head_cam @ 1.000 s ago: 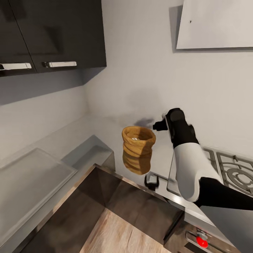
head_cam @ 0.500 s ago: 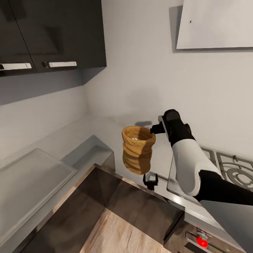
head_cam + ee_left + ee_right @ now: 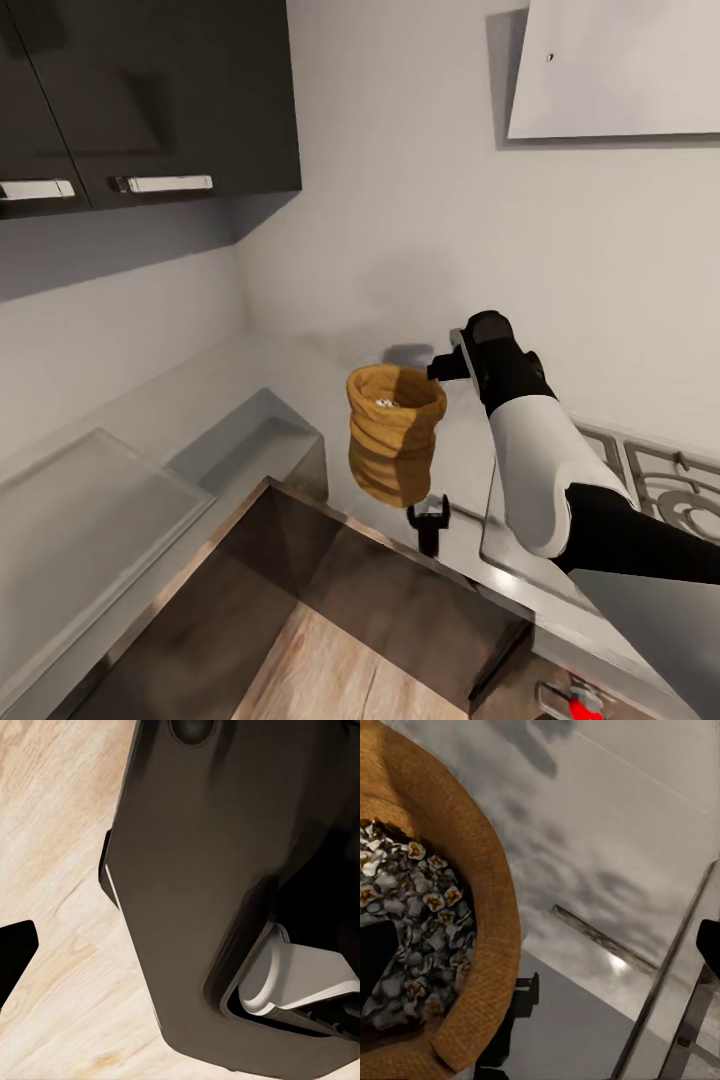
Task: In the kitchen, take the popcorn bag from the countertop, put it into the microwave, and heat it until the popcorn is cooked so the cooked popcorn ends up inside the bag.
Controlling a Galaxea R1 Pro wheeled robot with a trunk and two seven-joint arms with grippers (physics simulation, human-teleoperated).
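The tan-brown popcorn bag (image 3: 392, 450) stands upright on the glossy grey countertop (image 3: 300, 370), near its front edge. Whitish popcorn (image 3: 427, 922) lies heaped inside it and peeks over the rim in the head view (image 3: 385, 403). My right gripper (image 3: 440, 368) is at the bag's right rim. In the right wrist view the gripper (image 3: 544, 952) is open: one dark finger is over the popcorn inside the bag (image 3: 487, 870), the other far out beside it. The left wrist view shows one dark fingertip (image 3: 15, 952) over wood floor. The microwave is out of view.
A steel gas hob (image 3: 670, 490) lies right of the bag, behind my right arm. A pale raised block (image 3: 250, 440) and flat slab (image 3: 80, 500) sit to the left. Dark wall cabinets (image 3: 150, 90) and a pale hood panel (image 3: 620, 70) hang above. Wood floor (image 3: 330, 680) lies below.
My right gripper moved left until it reached the bag's rim. The bag has stayed put. The head view has shifted slightly.
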